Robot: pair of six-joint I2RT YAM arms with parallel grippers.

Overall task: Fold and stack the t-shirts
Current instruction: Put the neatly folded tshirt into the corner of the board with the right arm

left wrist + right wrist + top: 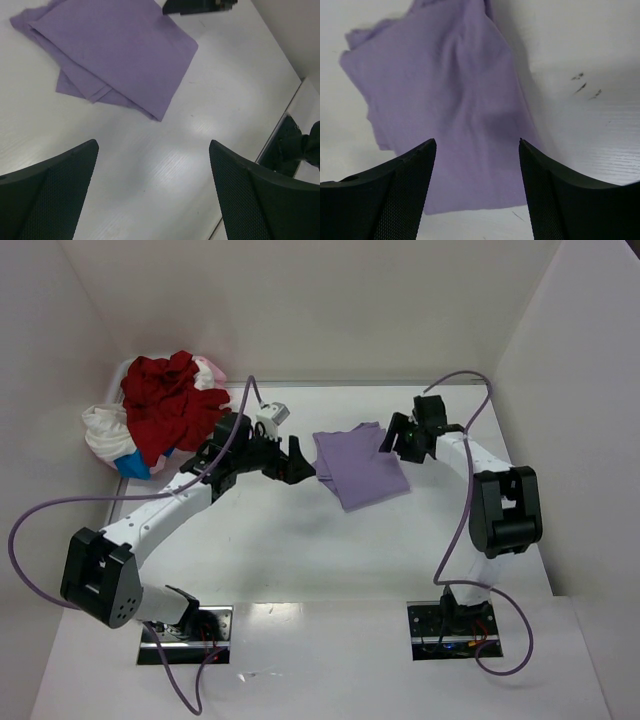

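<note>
Between left fingers (50, 192) and right fingers (395, 200), all spread, folded lavender t-shirt (360, 468)

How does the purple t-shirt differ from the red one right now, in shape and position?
The purple t-shirt is folded into a flat, roughly rectangular packet, while the red t-shirt is a crumpled heap. The purple t-shirt lies alone near the middle of the table, while the red t-shirt sits in the far left corner, piled with a white t-shirt and a pink one. Both are plain, single-coloured cloth.
</note>
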